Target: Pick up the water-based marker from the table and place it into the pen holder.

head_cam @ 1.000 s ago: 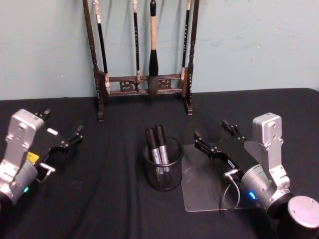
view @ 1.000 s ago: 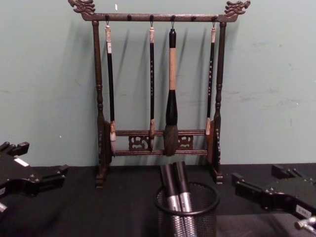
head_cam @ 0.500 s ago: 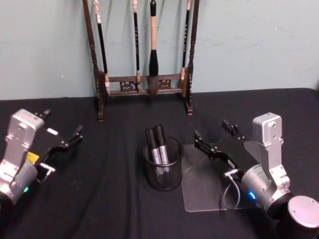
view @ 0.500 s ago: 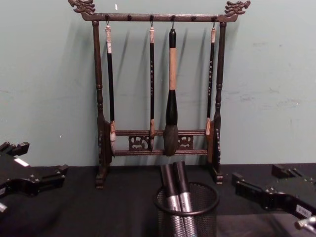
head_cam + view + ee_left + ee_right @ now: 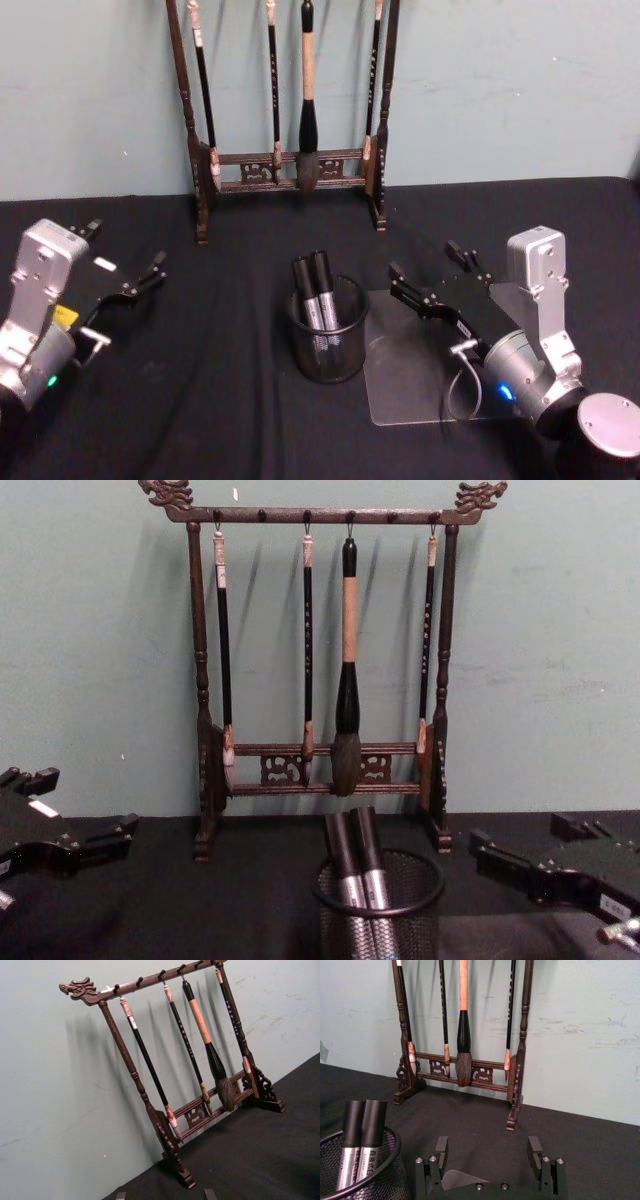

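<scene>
two markers (image 5: 318, 290) stand side by side in the pen holder (image 5: 327, 345), caps up, leaning toward its back rim; in the right wrist view their grey barrels (image 5: 359, 1152) show printed labels behind the mesh. the pen holder sits on the black table (image 5: 220, 400), near its middle, touching the left edge of a clear plastic sheet (image 5: 415, 385) that lies flat on the cloth. the right gripper (image 5: 432, 275) hangs above that sheet, just beside the holder, its fingers (image 5: 441, 1147) spread wide with nothing between them. the left gripper (image 5: 125, 260) is well off to the left over bare cloth, also spread and empty. behind the holder, by the green wall, a wooden brush rack (image 5: 320, 650) holds four hanging brushes
</scene>
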Controlling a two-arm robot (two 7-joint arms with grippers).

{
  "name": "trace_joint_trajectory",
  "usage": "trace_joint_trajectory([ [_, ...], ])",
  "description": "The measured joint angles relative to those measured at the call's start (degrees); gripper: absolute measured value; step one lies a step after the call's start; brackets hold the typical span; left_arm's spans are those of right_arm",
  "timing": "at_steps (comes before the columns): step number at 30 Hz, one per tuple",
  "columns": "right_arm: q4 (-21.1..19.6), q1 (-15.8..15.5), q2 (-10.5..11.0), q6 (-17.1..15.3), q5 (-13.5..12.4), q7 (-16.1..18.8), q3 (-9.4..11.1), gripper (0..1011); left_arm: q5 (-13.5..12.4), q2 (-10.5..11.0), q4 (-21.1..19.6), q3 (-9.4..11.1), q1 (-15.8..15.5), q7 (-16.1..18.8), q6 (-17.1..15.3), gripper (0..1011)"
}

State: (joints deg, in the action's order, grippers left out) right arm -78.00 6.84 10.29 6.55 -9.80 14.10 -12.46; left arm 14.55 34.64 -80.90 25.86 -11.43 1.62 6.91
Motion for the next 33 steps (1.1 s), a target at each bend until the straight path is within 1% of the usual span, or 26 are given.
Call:
trace_joint_trajectory([
  [33, 0.0, 0.0, 0.0, 0.0, 0.0, 0.0, 0.0, 1002, 0.0, 0.0, 0.0, 0.0, 0.0, 0.0, 0.0, 1009],
])
